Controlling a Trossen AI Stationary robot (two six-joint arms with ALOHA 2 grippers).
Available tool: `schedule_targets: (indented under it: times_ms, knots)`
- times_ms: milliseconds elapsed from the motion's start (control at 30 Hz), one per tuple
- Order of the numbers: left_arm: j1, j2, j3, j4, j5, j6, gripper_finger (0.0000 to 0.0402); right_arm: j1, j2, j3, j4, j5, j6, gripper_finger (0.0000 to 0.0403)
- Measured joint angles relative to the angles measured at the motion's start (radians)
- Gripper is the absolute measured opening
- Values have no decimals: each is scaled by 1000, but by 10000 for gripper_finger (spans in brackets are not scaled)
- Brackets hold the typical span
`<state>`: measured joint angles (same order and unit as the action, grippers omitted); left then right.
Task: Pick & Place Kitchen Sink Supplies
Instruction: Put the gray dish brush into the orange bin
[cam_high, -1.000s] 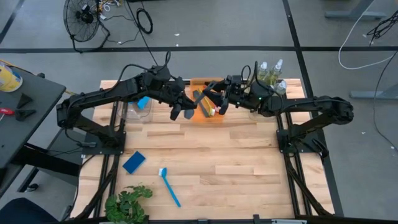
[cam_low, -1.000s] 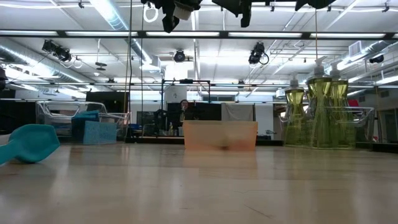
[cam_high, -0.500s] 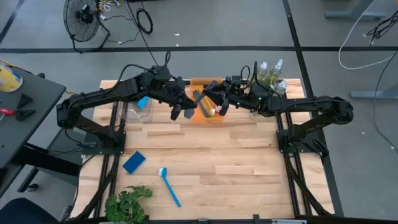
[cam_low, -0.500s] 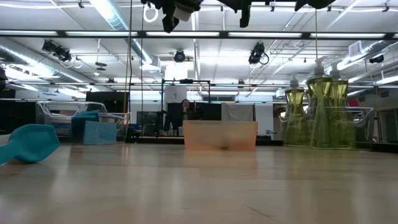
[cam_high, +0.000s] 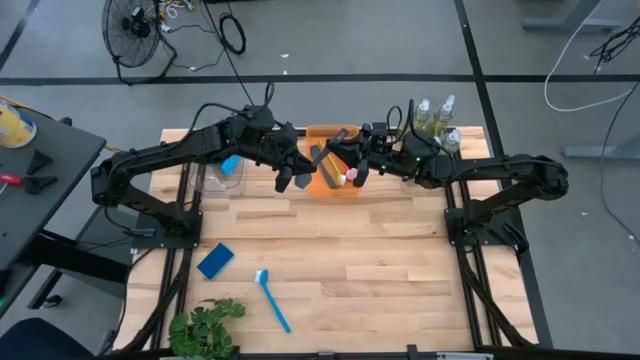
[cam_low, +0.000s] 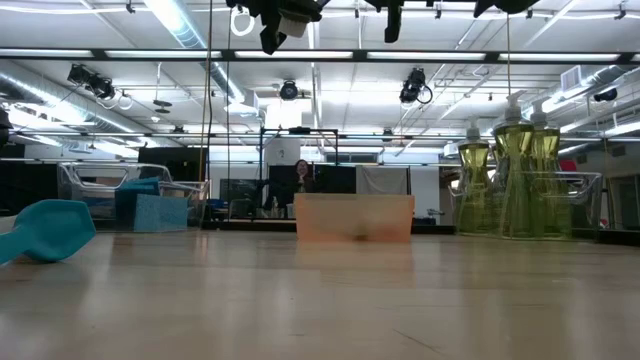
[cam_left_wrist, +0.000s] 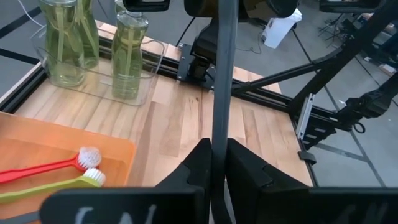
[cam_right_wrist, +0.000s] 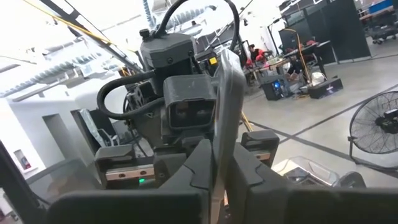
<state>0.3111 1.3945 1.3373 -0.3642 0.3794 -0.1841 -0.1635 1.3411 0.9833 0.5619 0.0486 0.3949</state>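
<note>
Between my two pincers (cam_high: 322, 168) runs a dark brush handle (cam_left_wrist: 222, 93), both clamped on it, above the orange tray (cam_high: 340, 190).

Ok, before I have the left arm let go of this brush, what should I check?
1. Right gripper shut on the black brush handle: ok.
2. Left gripper shut on the same handle, so both arms hold it: ok.
3. Brush held over the orange tray, as the high view shows: ok.
4. Room in the tray beside the red brush and yellow-green brush: ok.
5. Which way the black brush's head points: cannot tell.
</note>
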Motion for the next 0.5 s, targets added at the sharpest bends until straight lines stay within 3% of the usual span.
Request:
schedule_targets:
  times_ms: [300, 500]
  knots:
    - [0, 0, 0, 0, -36, -20, 82, -1, 1, 0, -9, -33, -36, 17]
    - [3, 0, 0, 0, -98, -67, 158, -1, 1, 0, -14, -35, -133, 15]
